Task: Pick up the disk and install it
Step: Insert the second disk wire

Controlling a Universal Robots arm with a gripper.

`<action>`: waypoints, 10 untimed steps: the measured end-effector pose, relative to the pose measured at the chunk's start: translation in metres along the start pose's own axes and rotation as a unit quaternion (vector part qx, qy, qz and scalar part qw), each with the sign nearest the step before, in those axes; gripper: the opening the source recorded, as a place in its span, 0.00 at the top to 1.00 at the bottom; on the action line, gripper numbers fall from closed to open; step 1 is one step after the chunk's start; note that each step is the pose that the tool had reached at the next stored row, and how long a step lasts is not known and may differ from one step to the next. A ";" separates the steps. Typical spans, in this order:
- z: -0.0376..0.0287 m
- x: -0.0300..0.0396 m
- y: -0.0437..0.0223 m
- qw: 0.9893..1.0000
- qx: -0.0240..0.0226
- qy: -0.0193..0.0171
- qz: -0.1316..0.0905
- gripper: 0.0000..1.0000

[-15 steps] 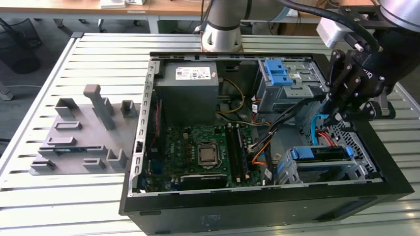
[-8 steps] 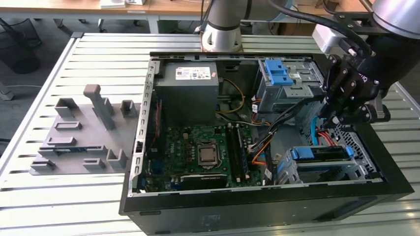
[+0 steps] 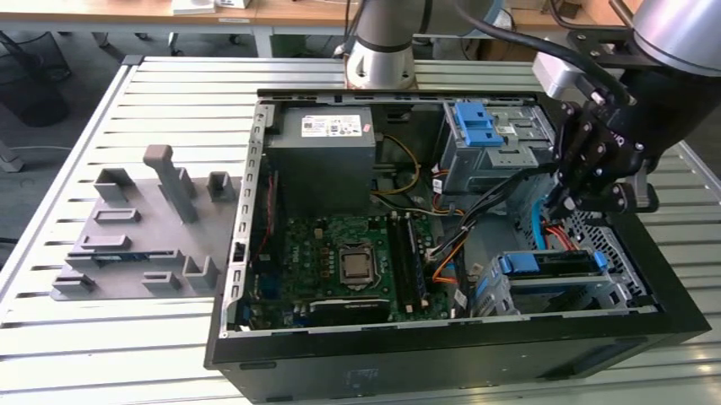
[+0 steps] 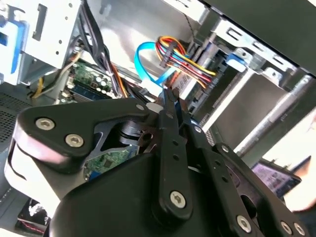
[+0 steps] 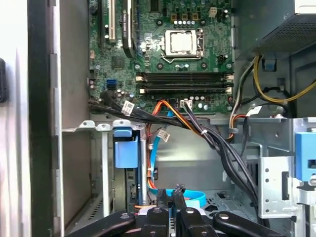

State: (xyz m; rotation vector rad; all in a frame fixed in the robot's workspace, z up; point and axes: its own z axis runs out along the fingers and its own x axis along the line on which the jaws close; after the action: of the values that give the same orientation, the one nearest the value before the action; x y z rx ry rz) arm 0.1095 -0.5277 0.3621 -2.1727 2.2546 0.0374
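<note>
Tool [image 5: 170, 195] pinched narrow on something, low in the case [image 3: 451, 359] beside the blue cable [image 5: 190, 196] and orange wires [image 5: 173, 114]: likely snag or tugged plug. Disk [image 3: 552, 264] seated in the cage at the case's front corner. Drive cage [image 3: 496, 139] close alongside, crowding the arm.

The claw [image 3: 592, 198] hangs inside the open computer case [image 3: 451, 354], in the narrow room between the grey metal cage [image 3: 496, 143] and the disk [image 3: 552, 263] in its bay. Bundled cables [image 5: 197, 128] and a blue data cable [image 4: 148, 61] cross this room. Above the motherboard [image 3: 349, 261] the space is more free.
</note>
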 end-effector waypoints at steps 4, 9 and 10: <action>0.0050 0.0019 -0.0001 1.000 0.000 -0.007 0.000 0.84; 0.0136 0.0136 -0.0007 1.000 0.000 -0.008 0.000 0.84; 0.0149 0.0163 -0.0007 1.000 0.000 -0.007 0.000 0.84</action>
State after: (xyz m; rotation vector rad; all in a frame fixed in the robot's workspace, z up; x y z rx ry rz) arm 0.1095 -0.5436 0.3468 -2.1655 2.2468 0.0541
